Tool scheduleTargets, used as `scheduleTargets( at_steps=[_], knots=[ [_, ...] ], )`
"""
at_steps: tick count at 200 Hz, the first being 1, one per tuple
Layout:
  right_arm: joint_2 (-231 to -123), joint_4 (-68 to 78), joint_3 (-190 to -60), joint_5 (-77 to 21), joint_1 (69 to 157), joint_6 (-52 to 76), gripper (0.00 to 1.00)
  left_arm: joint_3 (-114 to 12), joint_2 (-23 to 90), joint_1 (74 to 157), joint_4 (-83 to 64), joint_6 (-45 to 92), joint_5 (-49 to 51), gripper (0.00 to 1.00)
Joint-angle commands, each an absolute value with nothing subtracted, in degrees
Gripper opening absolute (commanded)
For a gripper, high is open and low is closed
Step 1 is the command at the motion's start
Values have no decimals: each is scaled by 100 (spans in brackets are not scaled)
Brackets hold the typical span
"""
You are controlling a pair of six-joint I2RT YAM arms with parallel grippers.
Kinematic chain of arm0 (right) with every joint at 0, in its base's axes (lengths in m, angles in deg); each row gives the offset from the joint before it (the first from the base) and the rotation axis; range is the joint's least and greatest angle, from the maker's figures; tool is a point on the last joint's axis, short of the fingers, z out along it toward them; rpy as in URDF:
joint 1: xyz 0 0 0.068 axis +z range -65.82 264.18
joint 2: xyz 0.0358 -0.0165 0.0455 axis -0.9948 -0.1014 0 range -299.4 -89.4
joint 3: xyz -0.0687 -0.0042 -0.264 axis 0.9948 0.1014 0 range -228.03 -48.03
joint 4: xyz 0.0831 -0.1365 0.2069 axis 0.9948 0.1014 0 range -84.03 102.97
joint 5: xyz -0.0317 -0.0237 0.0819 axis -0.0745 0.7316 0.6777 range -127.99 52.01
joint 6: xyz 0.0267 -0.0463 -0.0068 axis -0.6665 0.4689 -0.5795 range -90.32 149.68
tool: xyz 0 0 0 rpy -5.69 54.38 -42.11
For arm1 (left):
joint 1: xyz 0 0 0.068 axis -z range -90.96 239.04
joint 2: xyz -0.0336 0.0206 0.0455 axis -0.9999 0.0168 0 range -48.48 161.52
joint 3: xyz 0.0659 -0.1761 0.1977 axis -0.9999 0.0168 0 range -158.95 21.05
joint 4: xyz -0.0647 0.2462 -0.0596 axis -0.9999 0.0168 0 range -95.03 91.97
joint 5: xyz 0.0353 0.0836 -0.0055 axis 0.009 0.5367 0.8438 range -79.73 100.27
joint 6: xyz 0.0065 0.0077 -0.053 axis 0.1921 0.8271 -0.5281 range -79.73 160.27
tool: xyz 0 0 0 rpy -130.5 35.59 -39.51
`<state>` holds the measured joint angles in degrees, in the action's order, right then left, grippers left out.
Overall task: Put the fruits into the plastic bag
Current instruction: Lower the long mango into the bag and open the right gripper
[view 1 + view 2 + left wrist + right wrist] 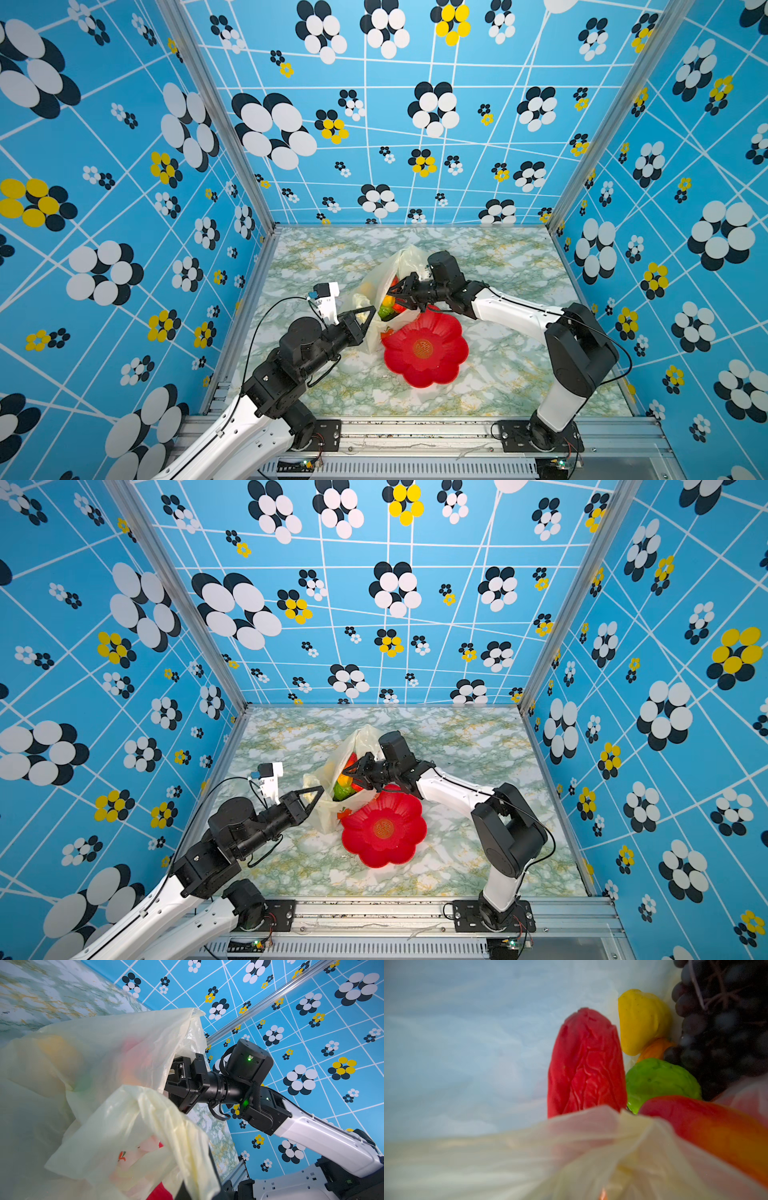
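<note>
As far as both top views show, loading looks all but done: the red flower-shaped plate (442, 332) sits bare on the worktop (519, 266), right against the bag, and no loose fruit shows on either. The plastic bag (405, 259) lies mid-worktop, mouth facing the right arm, with the fruits (386, 306) piled just inside the opening. The right wrist view confirms the contents: grape bunch (726, 1022), yellow mango (641, 1020), green round fruit (660, 1082), red wrinkled piece (585, 1064), red-orange mango (716, 1132). No avocados seen; probably buried or out of frame, can't confirm. The left gripper (369, 312) has its fingers fully closed, pinching the bag's rim film on the side nearest that arm and holding the mouth up. The left wrist view shows that film bunched close to the lens. The right gripper (395, 293) reaches into the mouth, fingertips down among the fruits. Its fingers look somewhat apart in a top view, but the film hides the tips in the left wrist view and its own camera shows no finger at all, so I can't tell whether it grips a fruit, is empty, or only touches the pile. My read of what's left: get the right arm out of the bag with nothing clamped, then have the left release the rim.
</note>
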<state>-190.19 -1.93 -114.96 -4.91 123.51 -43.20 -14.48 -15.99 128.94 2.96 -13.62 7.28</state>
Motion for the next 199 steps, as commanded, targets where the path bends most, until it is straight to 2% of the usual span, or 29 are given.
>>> scheduleTargets(
  at_steps=[1, 84, 126, 138, 145, 199],
  knots=[
    [-19134, -224, -11688, -610, 12363, -4341, 23, -1371, -1658, 12937, 306, -1212, 754, 0],
    [-19194, -318, -11715, -624, 12417, -4281, 62, -1417, -1412, 12929, 124, -1172, 693, 0],
    [-19127, -317, -11660, -605, 12417, -4233, 78, -1412, -1423, 12925, 120, -1219, 709, 0],
    [-19096, -313, -11641, -609, 12415, -4220, 88, -1404, -1429, 12924, 129, -1231, 711, 0],
    [-19077, -304, -11638, -613, 12412, -4211, 98, -1406, -1438, 12929, 124, -1238, 718, 0],
    [-18977, -249, -11573, -618, 12417, -4158, 99, -1410, -1409, 12930, 95, -1264, 702, 0]
  ],
)
